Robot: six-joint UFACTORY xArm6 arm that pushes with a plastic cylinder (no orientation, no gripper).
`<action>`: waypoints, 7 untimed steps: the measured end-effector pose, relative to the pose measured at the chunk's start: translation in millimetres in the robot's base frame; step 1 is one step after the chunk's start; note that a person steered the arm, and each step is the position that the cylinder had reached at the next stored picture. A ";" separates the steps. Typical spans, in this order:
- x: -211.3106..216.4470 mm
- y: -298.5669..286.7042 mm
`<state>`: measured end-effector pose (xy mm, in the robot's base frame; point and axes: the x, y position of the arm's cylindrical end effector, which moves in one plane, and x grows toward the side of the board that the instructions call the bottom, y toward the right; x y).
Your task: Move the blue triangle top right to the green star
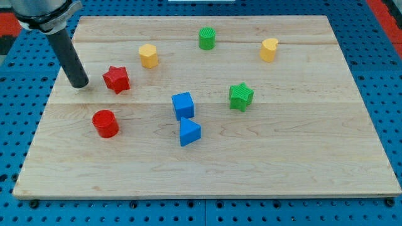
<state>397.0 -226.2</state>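
Note:
The blue triangle (189, 132) lies near the board's middle, just below the blue cube (183, 105). The green star (240, 96) sits to the upper right of the triangle, about a block's width of bare wood away. My tip (80, 84) rests on the board at the view's left, just left of the red star (117, 79) and far from the blue triangle.
A red cylinder (105, 123) stands below the red star. A yellow hexagon block (148, 55) sits at upper left, a green cylinder (207, 38) at top middle, a yellow block (269, 49) at upper right. The wooden board (301, 157) lies on a blue pegboard.

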 end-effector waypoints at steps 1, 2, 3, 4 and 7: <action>9.8 50.3; 18.9 77.0; 18.7 73.5; 55.7 -18.8; 112.0 26.1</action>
<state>509.0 -200.0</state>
